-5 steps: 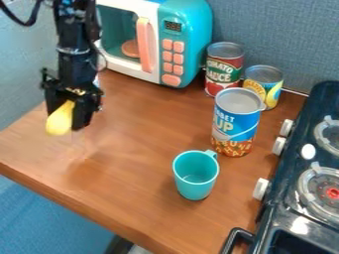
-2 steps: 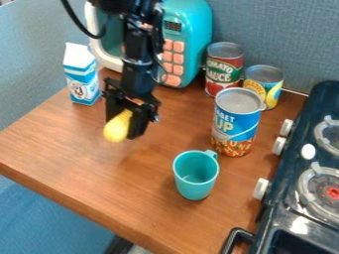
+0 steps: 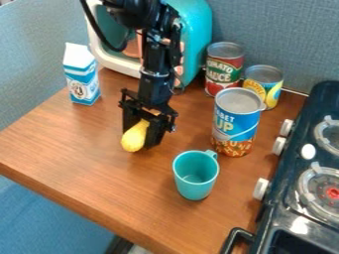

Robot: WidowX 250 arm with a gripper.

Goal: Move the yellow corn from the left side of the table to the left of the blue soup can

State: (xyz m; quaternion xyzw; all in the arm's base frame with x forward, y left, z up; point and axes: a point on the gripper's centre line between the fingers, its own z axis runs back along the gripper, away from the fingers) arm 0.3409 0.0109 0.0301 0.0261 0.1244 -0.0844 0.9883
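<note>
Near the middle of the wooden table, to the upper left of the teal cup (image 3: pixel 195 175), hangs the black gripper (image 3: pixel 140 136). It is shut on a yellow, rounded, elongated object (image 3: pixel 134 138), whose wider end points down and to the left. The upper part of that object is hidden between the fingers. The cup stands upright, its handle toward the back, apart from the gripper. A tall blue soup can (image 3: pixel 236 122) stands to the gripper's right.
A blue and white milk carton (image 3: pixel 82 74) stands at the left. Behind the arm is a teal toy microwave (image 3: pixel 194 31). A tomato sauce can (image 3: pixel 224 69) and a smaller yellow-labelled can (image 3: pixel 263 82) stand at the back. A dark stove (image 3: pixel 297 198) borders the right side.
My gripper has moved right and toward the front with the yellow object in it, first quickly, then less. The milk carton has come into sight behind it. The cup and cans have not moved.
</note>
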